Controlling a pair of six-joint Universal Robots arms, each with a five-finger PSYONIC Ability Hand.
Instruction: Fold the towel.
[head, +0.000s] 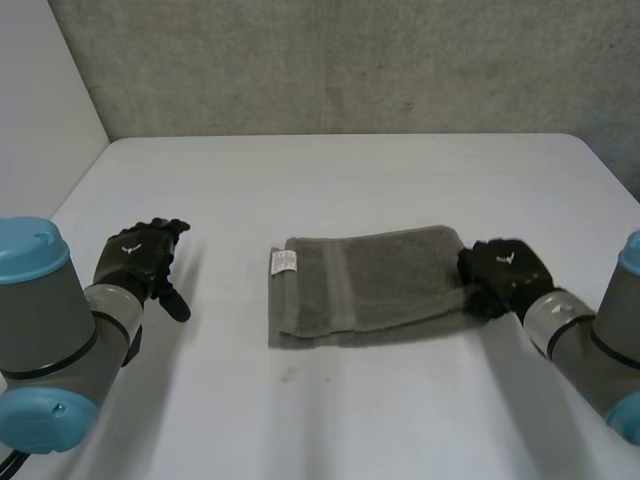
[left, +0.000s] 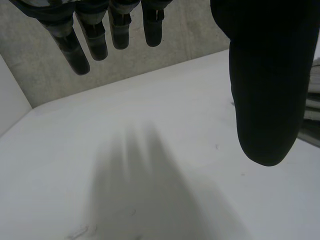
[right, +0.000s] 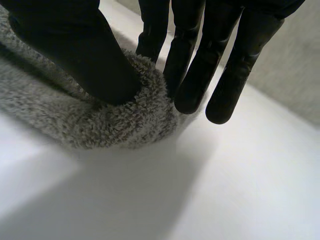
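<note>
Right hand (head: 505, 268) apparently pinching towel (head: 380, 285) edge, left hand (head: 140, 255) splayed

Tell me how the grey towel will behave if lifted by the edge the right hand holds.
Likely floppy: the towel lies folded in soft layers and bunches where the right hand pinches its edge. Probably not slippery: its pile looks fluffy. Lifted there, the rest would probably sag.

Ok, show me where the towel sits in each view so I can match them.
Head view: the towel lies folded mid-table, the right robot hand at its right end.
Left wrist view: a grey sliver beyond the left robot hand's thumb, likely the towel.
Right wrist view: its fluffy edge is pinched between that hand's thumb and fingers.
Shared landmark: the white table.
</note>
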